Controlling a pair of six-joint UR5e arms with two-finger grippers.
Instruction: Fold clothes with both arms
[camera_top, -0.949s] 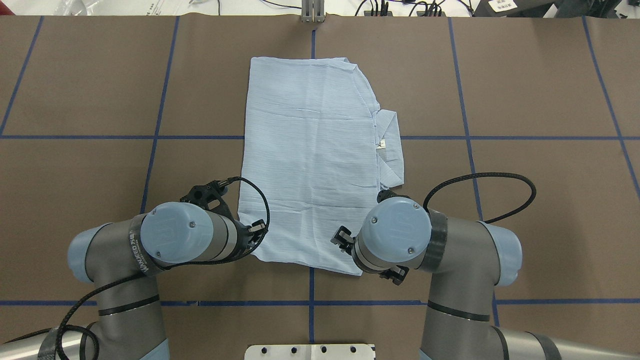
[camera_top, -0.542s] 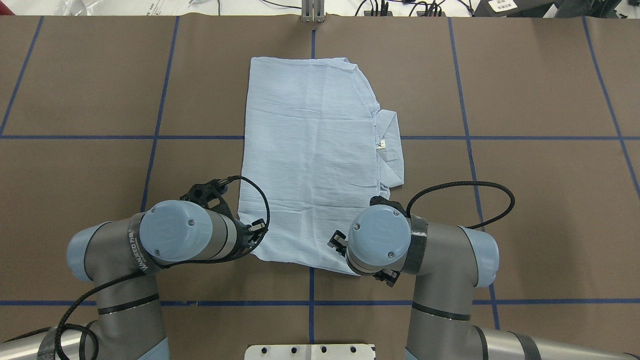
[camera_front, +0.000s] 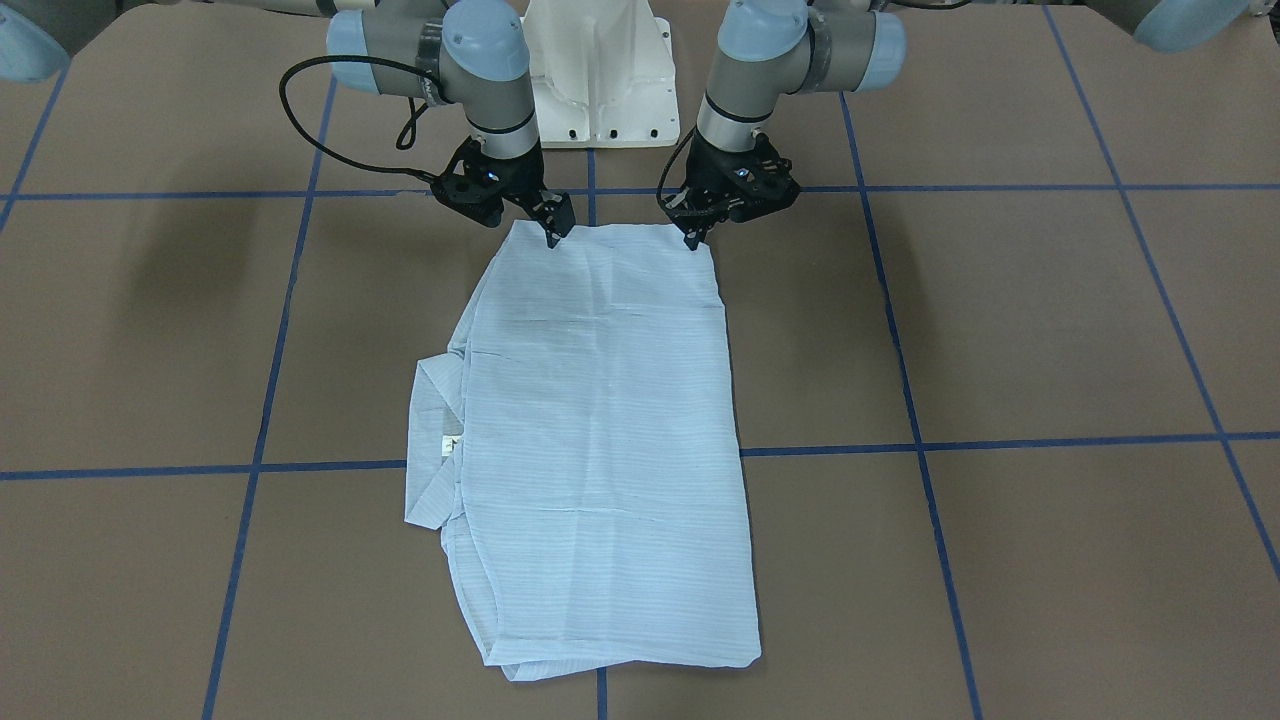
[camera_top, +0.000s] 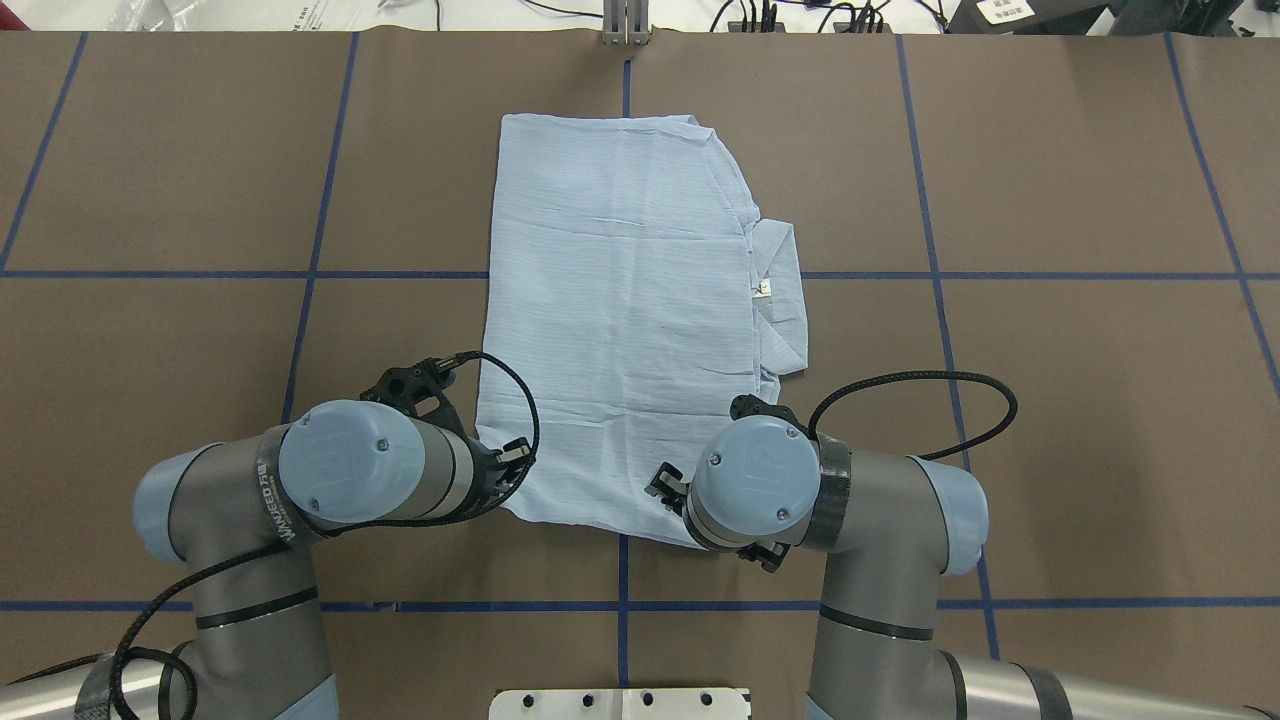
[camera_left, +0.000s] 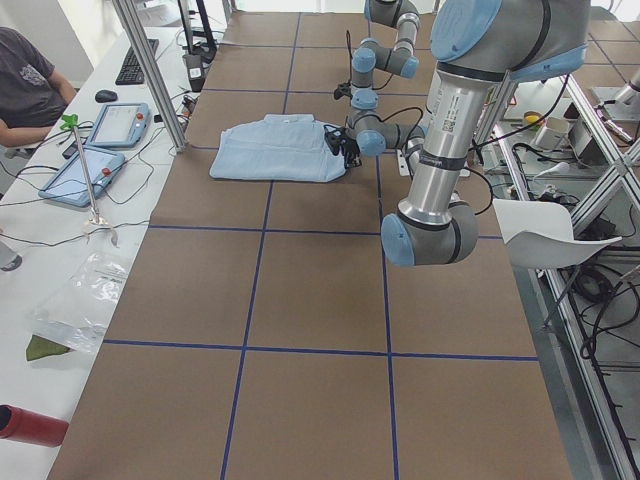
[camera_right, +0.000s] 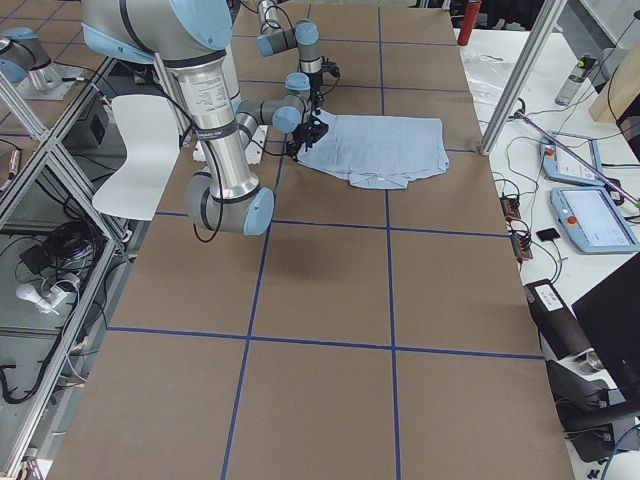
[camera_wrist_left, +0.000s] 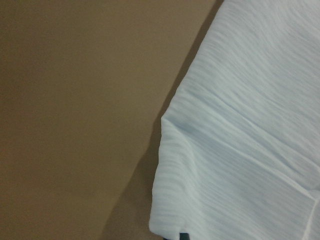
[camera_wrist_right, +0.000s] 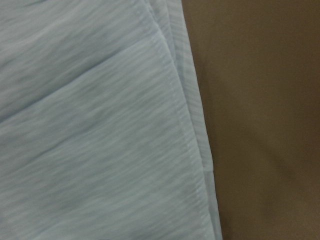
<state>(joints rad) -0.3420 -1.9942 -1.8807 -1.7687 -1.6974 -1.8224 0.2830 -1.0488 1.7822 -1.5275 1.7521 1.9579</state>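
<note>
Shirt (camera_front: 600, 430) looked thin and floppy, best pinched at the corners beneath my left gripper (camera_front: 693, 237) and right gripper (camera_front: 553, 235), though only the left had clamped.

Light-blue, faintly striped shirt (camera_top: 620, 320) is lying on a brown table (camera_top: 1100, 450) that is bearing a dark-blue grid (camera_top: 1100, 275).

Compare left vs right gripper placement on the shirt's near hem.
Left gripper sits right at the shirt's near corner, by its side edge; right gripper sits in from its corner, over cloth. Left wrist view shows one rumpled corner; right wrist view shows stacked flat edges. Both are low at the near hem; only the left is closed on the cloth.
</note>
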